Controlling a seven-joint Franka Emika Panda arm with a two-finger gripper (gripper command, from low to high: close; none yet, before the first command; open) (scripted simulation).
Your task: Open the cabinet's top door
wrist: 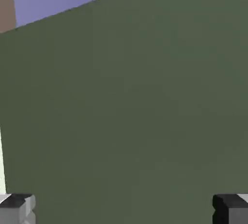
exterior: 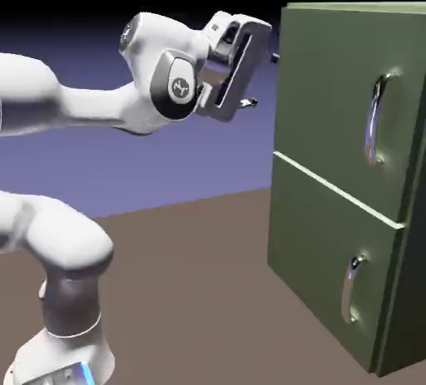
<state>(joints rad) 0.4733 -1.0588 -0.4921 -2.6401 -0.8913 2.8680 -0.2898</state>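
A blue-violet backdrop [exterior: 166, 159] rises behind a brown table [exterior: 191, 292]. The cabinet [exterior: 333, 275] stands upright at the exterior view's right. Its top door [exterior: 324, 101] is shut, its long handle [exterior: 376, 121] vertical. The gripper [exterior: 260, 80], spread wide and empty, hangs near the door's left edge.

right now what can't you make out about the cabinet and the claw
- Top door's handle: outside the hand view, which olive panel fills.
- Cabinet: right side cut by the exterior view's edge; interior hidden by shut doors.
- Claw: in the exterior view the hand's body hides most of its fingers; in the hand view only the tips show.
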